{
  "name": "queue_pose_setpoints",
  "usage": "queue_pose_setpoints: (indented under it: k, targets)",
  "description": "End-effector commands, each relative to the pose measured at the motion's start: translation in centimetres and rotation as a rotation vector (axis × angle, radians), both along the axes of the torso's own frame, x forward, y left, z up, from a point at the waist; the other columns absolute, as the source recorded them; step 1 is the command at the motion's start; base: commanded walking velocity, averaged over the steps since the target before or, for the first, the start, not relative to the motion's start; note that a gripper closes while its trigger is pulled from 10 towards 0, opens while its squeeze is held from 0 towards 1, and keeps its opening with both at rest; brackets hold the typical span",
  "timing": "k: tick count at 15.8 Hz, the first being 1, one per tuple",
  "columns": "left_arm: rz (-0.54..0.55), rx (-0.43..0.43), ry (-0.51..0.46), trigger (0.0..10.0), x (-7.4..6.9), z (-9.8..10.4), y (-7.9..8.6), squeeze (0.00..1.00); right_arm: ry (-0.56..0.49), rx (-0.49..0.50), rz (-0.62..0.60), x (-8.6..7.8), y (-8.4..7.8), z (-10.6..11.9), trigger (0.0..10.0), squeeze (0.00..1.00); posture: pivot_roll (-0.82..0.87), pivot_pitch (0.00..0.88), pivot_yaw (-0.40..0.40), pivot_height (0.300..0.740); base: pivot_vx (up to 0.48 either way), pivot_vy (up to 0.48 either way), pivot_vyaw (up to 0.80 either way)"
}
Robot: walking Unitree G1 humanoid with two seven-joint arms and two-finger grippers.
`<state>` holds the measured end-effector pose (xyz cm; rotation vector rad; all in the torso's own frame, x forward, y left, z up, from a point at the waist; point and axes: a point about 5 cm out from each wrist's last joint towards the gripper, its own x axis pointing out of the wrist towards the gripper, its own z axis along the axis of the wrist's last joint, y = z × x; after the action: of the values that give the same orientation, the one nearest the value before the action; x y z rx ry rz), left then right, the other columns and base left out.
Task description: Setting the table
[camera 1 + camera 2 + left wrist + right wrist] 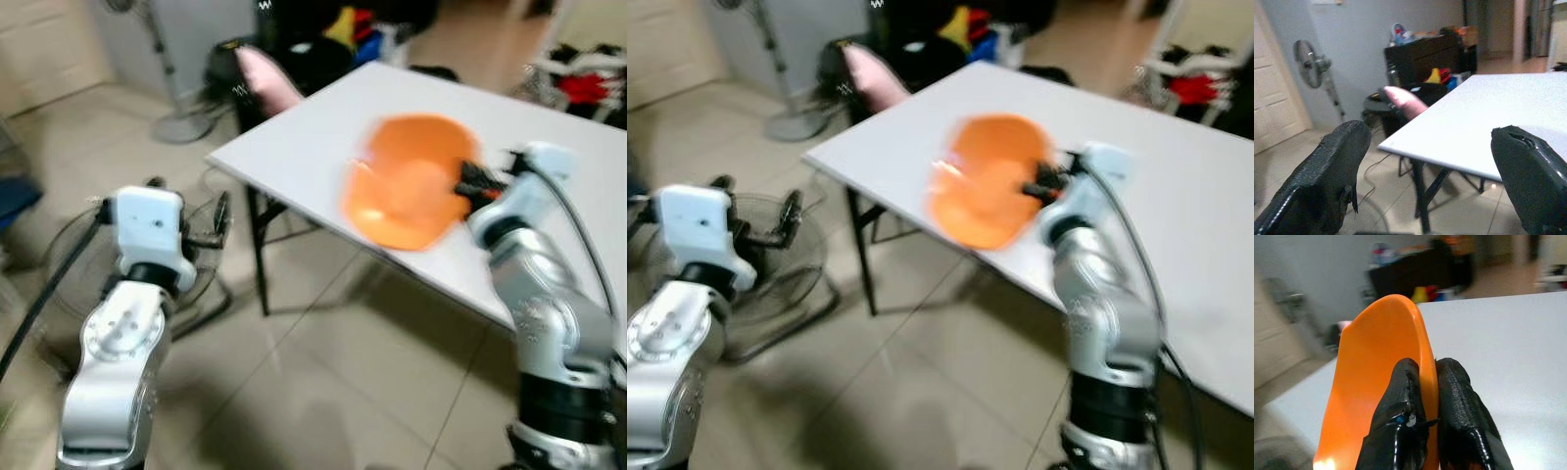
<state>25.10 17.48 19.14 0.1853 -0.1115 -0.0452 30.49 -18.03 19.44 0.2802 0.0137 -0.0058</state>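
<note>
An orange plate (409,181) hangs tilted over the near edge of the white table (549,147). My right gripper (472,182) is shut on the plate's rim; in the right wrist view its fingers (1449,387) pinch the rim of the orange plate (1376,382) from both sides. My left gripper (217,233) is held low off the table's left corner, over the floor, open with nothing between its fingers (1337,166). The head views are blurred.
A standing fan (162,59) and a dark cabinet with coloured items (333,29) are beyond the table's far corner. A pink object (265,76) sits by that corner. A round fan cage (186,255) lies on the tiled floor under my left arm.
</note>
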Motion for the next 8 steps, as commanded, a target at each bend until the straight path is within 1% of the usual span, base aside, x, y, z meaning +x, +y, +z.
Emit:
queue_pose_setpoints:
  k: [1,7,8]
  targets:
    - [0.017,0.011,-0.001,10.0,-0.01,0.07,0.46,0.0,-0.062,0.017,0.051,0.1,1.3,1.36,10.0,0.0,-0.11,0.0,0.016,0.74,0.401,0.0,-0.8]
    - [-0.001,0.014,0.006,10.0,0.19,-0.17,0.33,0.0,-0.044,0.053,0.047,0.18,1.13,1.24,10.0,0.0,-0.12,0.0,0.024,0.74,0.399,0.0,-0.8]
    - [-0.002,0.012,0.008,10.0,0.2,-0.23,0.37,0.0,-0.041,0.067,0.055,0.2,1.18,1.22,10.0,0.0,-0.12,0.0,0.023,0.74,0.398,0.0,-0.57]
